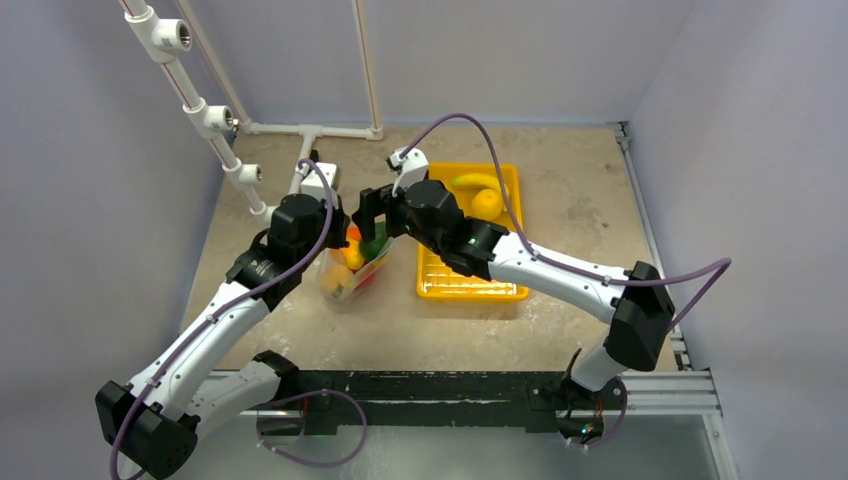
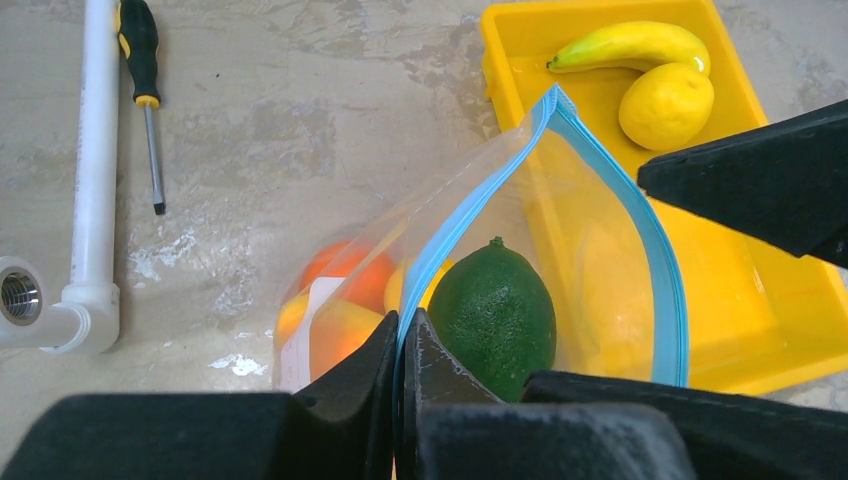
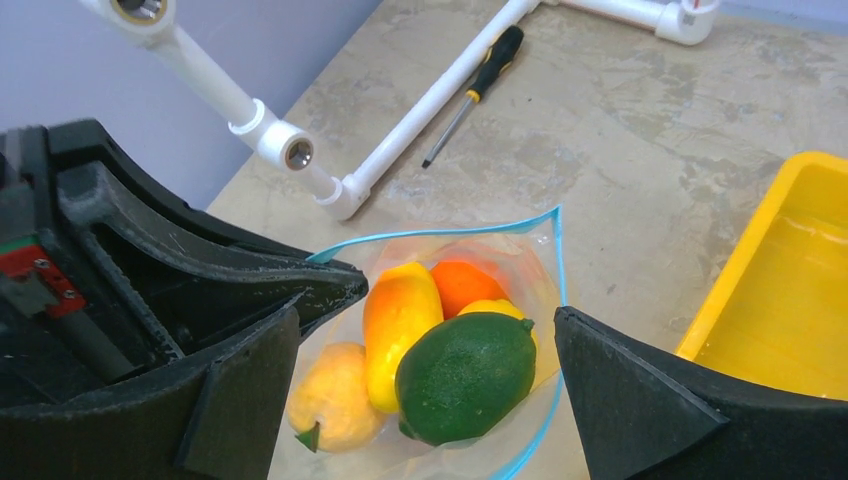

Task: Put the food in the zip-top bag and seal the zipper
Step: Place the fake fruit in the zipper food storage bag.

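Note:
The clear zip-top bag (image 2: pixel 590 270) stands with its mouth open, and my left gripper (image 2: pixel 405 325) is shut on its teal-blue zipper (image 2: pixel 470 215) at the left edge. Inside lie a dark green fruit (image 3: pixel 465 375), an orange-yellow piece (image 3: pixel 400 310), an orange one (image 3: pixel 465 280) and a peach one (image 3: pixel 330 395). My right gripper (image 3: pixel 425 315) hangs open just above the bag's mouth, its fingers on either side of the green fruit and not touching it. A banana (image 2: pixel 630 45) and a lemon (image 2: pixel 667 103) lie in the yellow tray (image 2: pixel 790 300), right of the bag.
A screwdriver (image 2: pixel 145 90) lies beside white PVC pipes (image 2: pixel 95 150) at the far left of the table. More pipe fittings (image 1: pixel 205 115) rise along the left wall. The two grippers (image 1: pixel 350 222) are close together over the bag (image 1: pixel 345 280).

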